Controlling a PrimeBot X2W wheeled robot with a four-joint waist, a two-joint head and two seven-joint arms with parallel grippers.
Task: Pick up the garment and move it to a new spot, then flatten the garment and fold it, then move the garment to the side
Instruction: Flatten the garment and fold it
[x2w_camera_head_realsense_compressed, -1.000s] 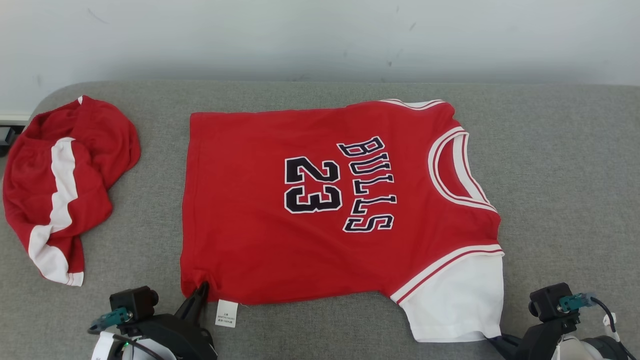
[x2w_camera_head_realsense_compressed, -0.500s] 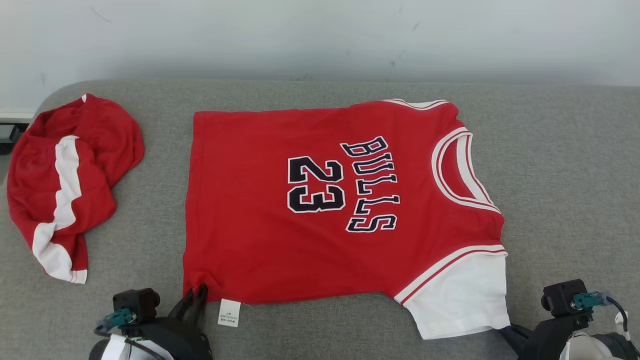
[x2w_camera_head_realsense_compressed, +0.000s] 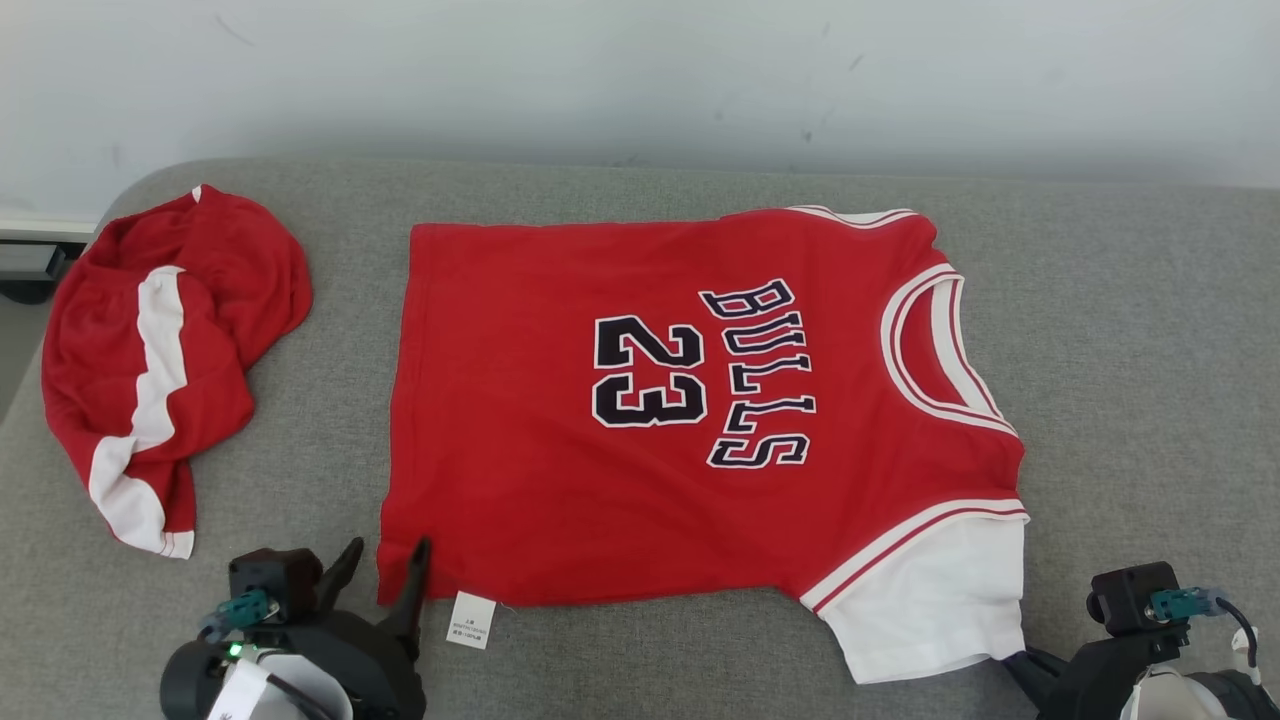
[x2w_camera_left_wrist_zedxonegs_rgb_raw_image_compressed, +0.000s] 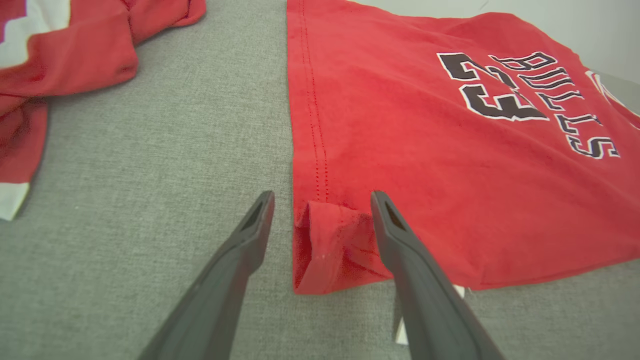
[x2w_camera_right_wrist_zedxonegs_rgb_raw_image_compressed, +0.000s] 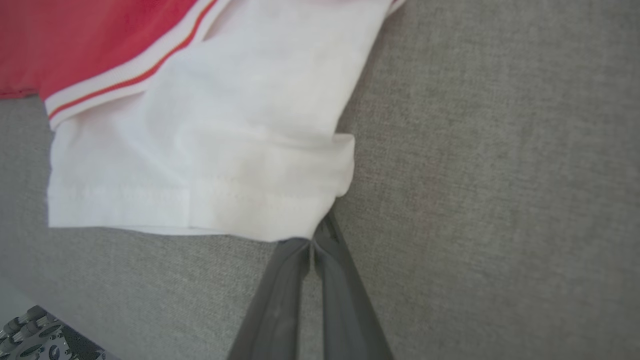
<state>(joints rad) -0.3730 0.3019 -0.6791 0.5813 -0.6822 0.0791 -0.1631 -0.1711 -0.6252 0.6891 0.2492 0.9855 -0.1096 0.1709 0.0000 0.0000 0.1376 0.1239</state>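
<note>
The garment (x2w_camera_head_realsense_compressed: 650, 420) is a red jersey with "BULLS 23" and white sleeves, lying flat on the grey padded surface (x2w_camera_head_realsense_compressed: 1150, 350), collar to the right. My left gripper (x2w_camera_head_realsense_compressed: 388, 548) stands open at its near-left hem corner. In the left wrist view the left gripper (x2w_camera_left_wrist_zedxonegs_rgb_raw_image_compressed: 322, 196) has its fingers either side of the folded-over corner of the garment (x2w_camera_left_wrist_zedxonegs_rgb_raw_image_compressed: 450, 150), not pinching it. My right gripper (x2w_camera_head_realsense_compressed: 1010, 660) is shut on the near corner of the white sleeve. The right wrist view has the right gripper (x2w_camera_right_wrist_zedxonegs_rgb_raw_image_compressed: 320, 227) closed with the sleeve (x2w_camera_right_wrist_zedxonegs_rgb_raw_image_compressed: 200, 150) nipped at its tips.
A second red-and-white cloth (x2w_camera_head_realsense_compressed: 150, 350) lies crumpled at the far left of the surface, also the cloth (x2w_camera_left_wrist_zedxonegs_rgb_raw_image_compressed: 60, 50) in the left wrist view. A white label (x2w_camera_head_realsense_compressed: 470, 620) sticks out from the jersey's near edge. A pale wall (x2w_camera_head_realsense_compressed: 640, 80) runs behind.
My left gripper has opened and let go of the hem corner, which now lies on the surface. The right gripper stays shut on the sleeve. The camera has shifted a little.
</note>
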